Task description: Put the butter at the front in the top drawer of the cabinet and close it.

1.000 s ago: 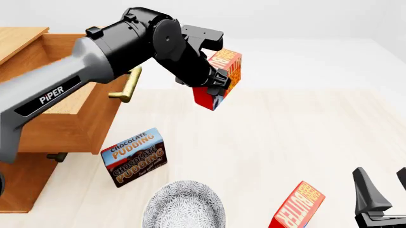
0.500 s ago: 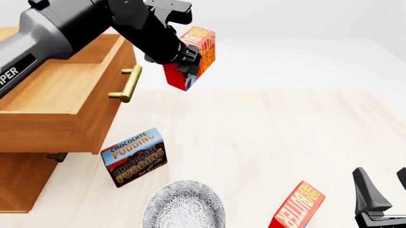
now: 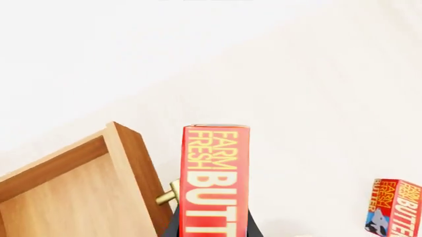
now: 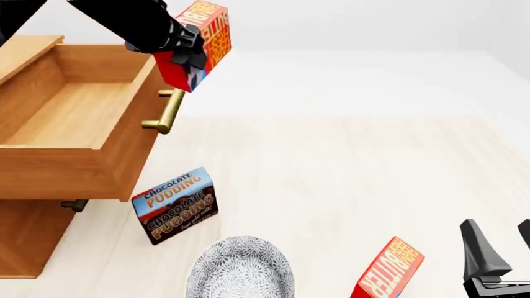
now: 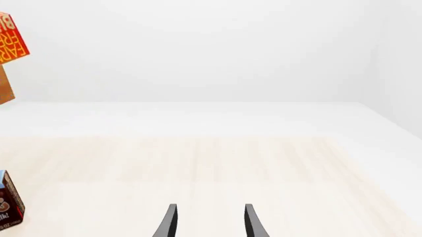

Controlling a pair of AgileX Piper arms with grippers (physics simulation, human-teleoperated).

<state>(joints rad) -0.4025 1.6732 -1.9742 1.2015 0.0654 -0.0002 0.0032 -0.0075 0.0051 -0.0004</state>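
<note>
My left gripper (image 4: 184, 54) is shut on a red butter box (image 4: 205, 32) and holds it tilted in the air, above the front panel of the open top drawer (image 4: 74, 124), near its brass handle (image 4: 168, 112). In the left wrist view the held box (image 3: 214, 182) stands beside the drawer's corner (image 3: 125, 163). A second butter box (image 4: 388, 272) stands tilted at the near edge of the table, also seen in the left wrist view (image 3: 396, 207). My right gripper (image 4: 501, 248) is open and empty at the near right, beside that box. The cabinet (image 4: 25, 242) is at the left.
A chocolate pudding box (image 4: 175, 205) stands in front of the cabinet, below the open drawer. A patterned grey plate (image 4: 240, 270) lies at the near edge. The lower drawer's handle (image 4: 74, 203) shows under the open drawer; that drawer is shut.
My left arm has carried the butter box up and to the left, from over the middle of the table to above the drawer's front. The right arm has not moved.
</note>
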